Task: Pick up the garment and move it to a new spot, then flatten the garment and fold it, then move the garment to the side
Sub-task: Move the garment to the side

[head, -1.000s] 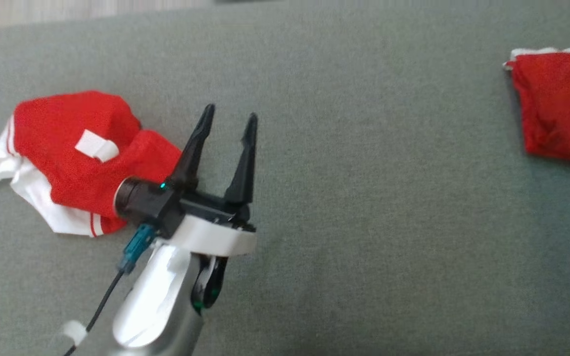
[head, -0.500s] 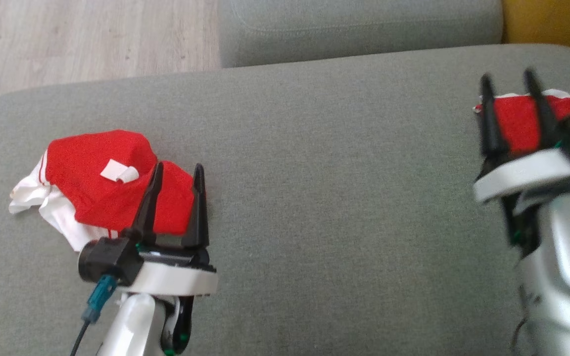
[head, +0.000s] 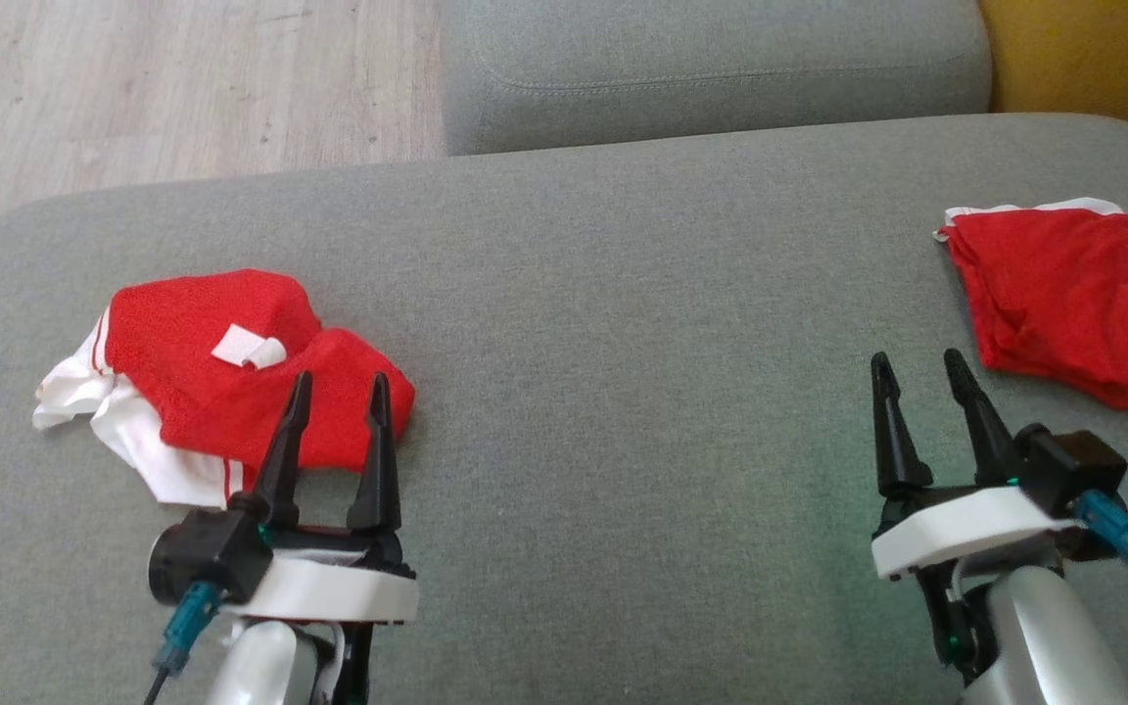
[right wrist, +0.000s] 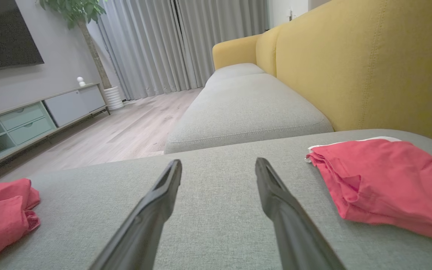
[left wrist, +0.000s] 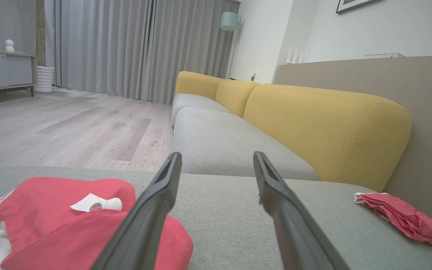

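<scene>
A crumpled red garment (head: 231, 372) with white trim and a white tag lies at the left of the grey cushion (head: 623, 343). My left gripper (head: 341, 382) stands open just in front of it, fingertips over its near right edge and nothing between them. In the left wrist view the garment (left wrist: 51, 210) sits to the left of the open left gripper (left wrist: 218, 155). A second red garment (head: 1073, 304), folded flat, lies at the right. My right gripper (head: 916, 360) is open and empty, left of and nearer than that fold (right wrist: 388, 176).
Another grey seat cushion (head: 711, 69) adjoins the far edge. Wooden floor (head: 133, 88) lies beyond at the far left. The yellow backrest (head: 1093, 59) rises at the far right. Bare grey fabric stretches between the two garments.
The head camera has tilted up, so the whole picture has shifted. My right gripper has drawn back off the folded red garment. The left gripper has pulled back nearer to me.
</scene>
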